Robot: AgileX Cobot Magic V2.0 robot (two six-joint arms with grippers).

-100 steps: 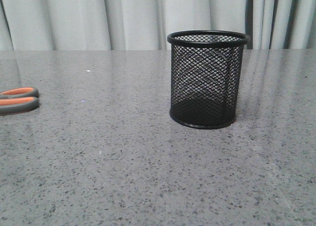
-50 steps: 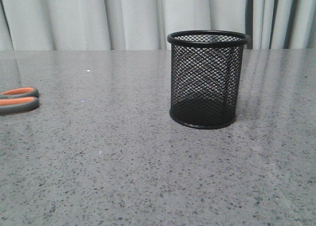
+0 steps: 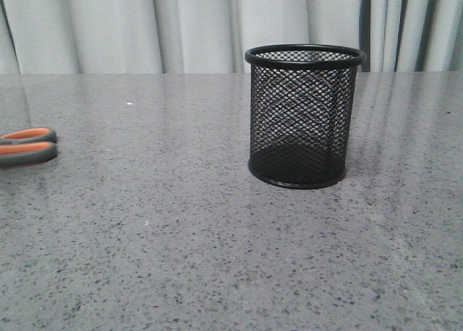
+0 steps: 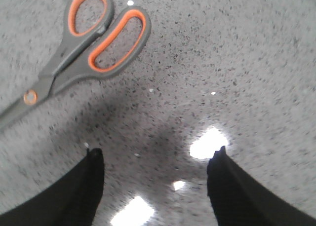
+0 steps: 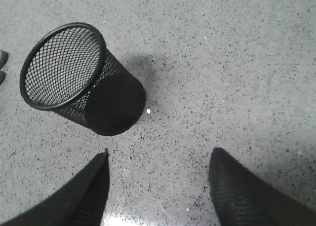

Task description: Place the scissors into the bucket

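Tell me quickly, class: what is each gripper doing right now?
Left gripper: open, holding nothing; the scissors lie apart from it.
Right gripper: open, empty, near the bucket.

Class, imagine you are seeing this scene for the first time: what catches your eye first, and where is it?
The black mesh bucket stands upright and empty, right of centre on the speckled grey table. The scissors, with bright orange handle inlays, lie flat at the far left edge, well apart from it.
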